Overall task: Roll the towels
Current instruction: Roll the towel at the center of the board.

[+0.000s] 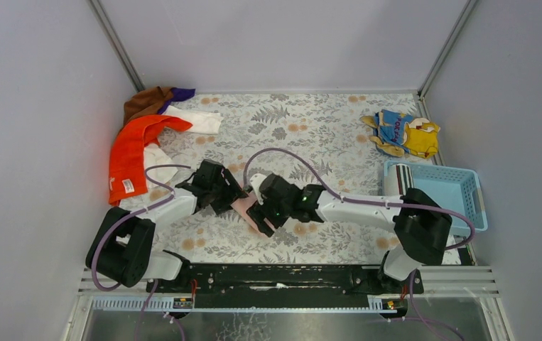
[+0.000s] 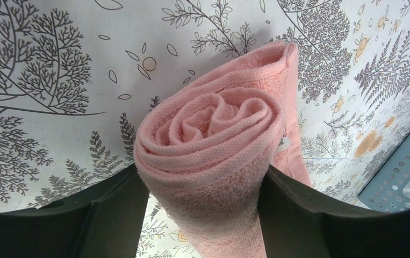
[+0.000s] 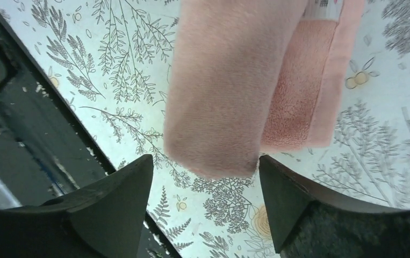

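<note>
Top view: on the fern-print bench [image 1: 317, 135], a rolled pink towel [image 1: 244, 207] lies well to the left of the blue basket [image 1: 459, 190]. The left end effector [image 1: 231, 201] and right end effector [image 1: 262, 215] meet over it.

Left wrist view: the left end effector [image 2: 202, 212] pinches the pink towel [image 2: 208, 134] just behind its spiral end, with the blue basket [image 2: 404, 180] at the frame's right edge.

Right wrist view: the right end effector [image 3: 206, 172] stands spread astride the blurred end of the pink towel [image 3: 224, 91], and a sliver of bench [image 3: 111, 86] shows beside one finger.
</note>
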You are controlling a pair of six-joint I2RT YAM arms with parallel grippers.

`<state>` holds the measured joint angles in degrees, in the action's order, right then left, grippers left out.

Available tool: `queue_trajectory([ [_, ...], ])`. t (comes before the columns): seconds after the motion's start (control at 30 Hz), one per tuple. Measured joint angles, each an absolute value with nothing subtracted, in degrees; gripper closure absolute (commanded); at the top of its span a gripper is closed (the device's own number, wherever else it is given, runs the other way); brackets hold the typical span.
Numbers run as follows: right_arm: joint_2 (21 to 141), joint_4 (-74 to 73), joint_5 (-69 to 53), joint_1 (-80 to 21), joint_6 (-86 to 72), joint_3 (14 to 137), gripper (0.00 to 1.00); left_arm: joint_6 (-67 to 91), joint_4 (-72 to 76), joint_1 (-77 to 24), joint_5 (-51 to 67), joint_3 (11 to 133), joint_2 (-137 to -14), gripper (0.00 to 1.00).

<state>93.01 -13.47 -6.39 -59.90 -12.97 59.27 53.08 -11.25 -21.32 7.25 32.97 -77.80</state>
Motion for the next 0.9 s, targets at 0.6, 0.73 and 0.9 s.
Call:
queue_trajectory([
  [0.6, 105.80, -14.87, 26.92, -77.49, 0.58, 64.95, 0.29, 53.04, -11.22, -21.32, 7.25, 32.86, -77.78, 0.35],
  [0.73, 107.15, -14.61, 27.59, -77.67, 1.21, 65.41, 0.50, 52.99, -11.33, -21.32, 7.75, 32.88, -77.67, 0.31],
  [0.9, 104.97, -13.85, 18.41, -73.71, 0.78, 64.20, 0.58, 52.80, -13.23, -21.23, 7.66, 32.86, -75.31, 0.24],
])
